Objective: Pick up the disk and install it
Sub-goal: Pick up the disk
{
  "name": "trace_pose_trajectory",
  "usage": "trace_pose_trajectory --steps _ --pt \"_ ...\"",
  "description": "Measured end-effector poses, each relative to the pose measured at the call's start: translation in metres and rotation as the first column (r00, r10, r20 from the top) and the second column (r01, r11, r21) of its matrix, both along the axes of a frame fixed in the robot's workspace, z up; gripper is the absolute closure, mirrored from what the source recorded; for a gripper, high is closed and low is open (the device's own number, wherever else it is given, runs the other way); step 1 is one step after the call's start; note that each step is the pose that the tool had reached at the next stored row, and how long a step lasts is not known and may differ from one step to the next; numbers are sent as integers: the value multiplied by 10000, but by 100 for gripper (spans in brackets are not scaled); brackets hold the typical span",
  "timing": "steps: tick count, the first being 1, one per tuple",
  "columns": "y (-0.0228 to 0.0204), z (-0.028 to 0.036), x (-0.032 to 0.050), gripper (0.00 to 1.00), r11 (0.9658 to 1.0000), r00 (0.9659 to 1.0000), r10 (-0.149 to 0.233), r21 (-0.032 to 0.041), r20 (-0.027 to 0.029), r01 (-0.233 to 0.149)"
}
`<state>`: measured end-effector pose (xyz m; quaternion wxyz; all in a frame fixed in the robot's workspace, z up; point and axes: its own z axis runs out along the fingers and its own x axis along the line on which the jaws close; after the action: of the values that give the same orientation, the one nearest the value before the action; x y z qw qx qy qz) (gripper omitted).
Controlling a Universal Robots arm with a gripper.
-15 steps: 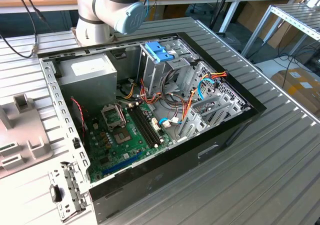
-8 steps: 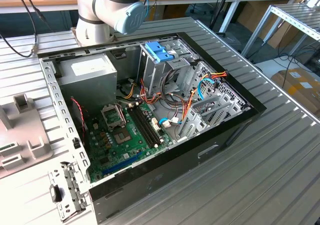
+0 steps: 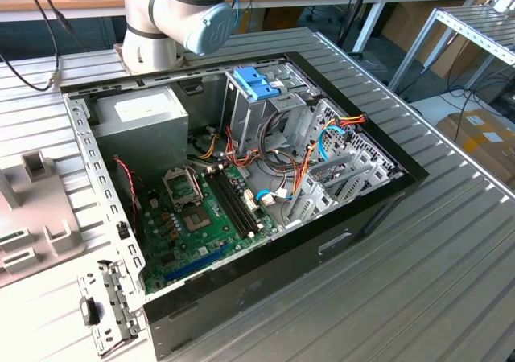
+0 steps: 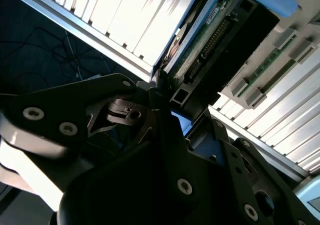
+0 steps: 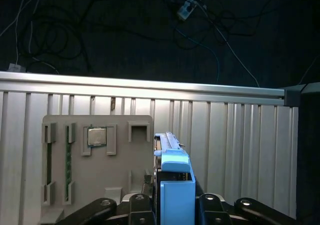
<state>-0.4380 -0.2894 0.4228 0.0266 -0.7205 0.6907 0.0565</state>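
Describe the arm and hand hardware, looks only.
The arm has silvery tube sections, a round grey joint cap with a pale emblem, and blue trim. The hand is black linkage plates with silver screw heads; the second wrist view shows a white housing behind them.

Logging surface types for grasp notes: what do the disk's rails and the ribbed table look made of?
The disk: its rails look like moulded plastic, bright blue and smooth with a soft sheen. The table: bare metal, probably aluminium, going by the pale silvery ribbed slats catching bright glare.
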Motion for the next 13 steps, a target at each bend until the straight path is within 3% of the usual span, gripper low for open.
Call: trace_pose_trajectory --steps 13 --pt "0 65 0 63 10000 10000 0 43 0 0"
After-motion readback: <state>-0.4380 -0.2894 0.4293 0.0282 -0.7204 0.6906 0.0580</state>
